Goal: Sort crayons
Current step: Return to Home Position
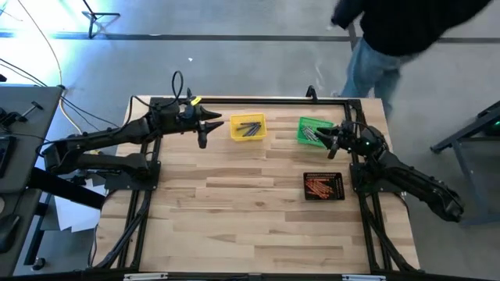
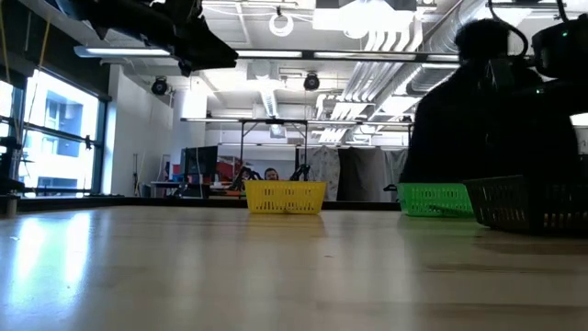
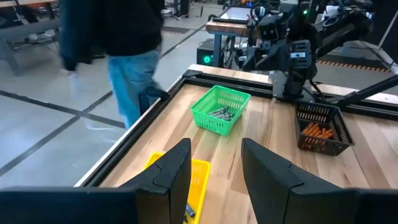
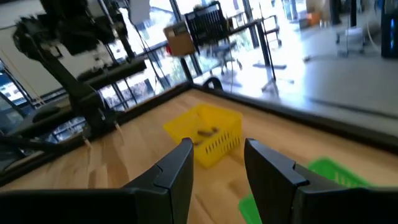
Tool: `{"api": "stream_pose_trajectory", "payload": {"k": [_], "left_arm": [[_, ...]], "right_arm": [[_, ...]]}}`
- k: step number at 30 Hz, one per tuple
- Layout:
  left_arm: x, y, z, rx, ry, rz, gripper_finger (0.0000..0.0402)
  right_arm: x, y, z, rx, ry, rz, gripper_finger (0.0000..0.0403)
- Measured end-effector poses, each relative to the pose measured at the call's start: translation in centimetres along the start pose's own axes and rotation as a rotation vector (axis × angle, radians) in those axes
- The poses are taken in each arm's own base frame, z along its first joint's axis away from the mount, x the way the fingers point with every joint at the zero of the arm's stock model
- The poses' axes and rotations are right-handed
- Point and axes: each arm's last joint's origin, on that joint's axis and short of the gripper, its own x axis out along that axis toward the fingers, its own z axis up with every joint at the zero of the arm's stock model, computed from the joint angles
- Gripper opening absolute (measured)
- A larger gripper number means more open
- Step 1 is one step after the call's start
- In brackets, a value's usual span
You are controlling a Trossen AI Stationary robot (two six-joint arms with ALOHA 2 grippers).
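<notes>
Crayons (image 1: pixel 250 128) all inside bins on bench (image 1: pixel 234 211). Left tool (image 1: pixel 202 139) just left of yellow bin (image 1: pixel 233 129), fingers parted, nothing held; greyish sticks in that bin at far middle, grey ones in green bin (image 1: pixel 301 129) to its right, right tool (image 1: pixel 331 148) at green bin's right side, fingers parted, empty, orange ones in black basket (image 1: pixel 305 187) nearer on right. Person (image 1: pixel 391 31) standing beyond bench's far right corner.

The left gripper (image 3: pixel 215 167) and the right gripper (image 4: pixel 216 167) both have jaws apart, holding nothing; both arms reach inward.
</notes>
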Motion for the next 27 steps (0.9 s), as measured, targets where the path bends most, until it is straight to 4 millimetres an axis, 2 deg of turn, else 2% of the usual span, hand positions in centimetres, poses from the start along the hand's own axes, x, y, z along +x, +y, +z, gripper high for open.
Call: {"api": "stream_pose_trajectory", "payload": {"k": [9,15,20,27], "left_arm": [[0.0,0.0,0.0,0.029,0.000,0.000,0.0127],[0.0,0.0,0.0,0.047,0.001,-0.001,0.0127],[0.0,0.0,-0.3,0.015,0.029,-0.005,0.0127],[0.0,-0.1,-0.5,0.012,0.051,-0.007,0.0127]], "right_arm": [[-0.1,-0.4,-1.3,0.046,0.132,-0.042,0.0138],[-0.1,-0.4,-1.5,0.052,0.152,-0.048,0.0138],[-0.6,-0.1,-0.8,0.027,0.074,-0.022,0.0138],[-1.8,0.8,0.8,-0.037,-0.126,0.047,0.0138]]}}
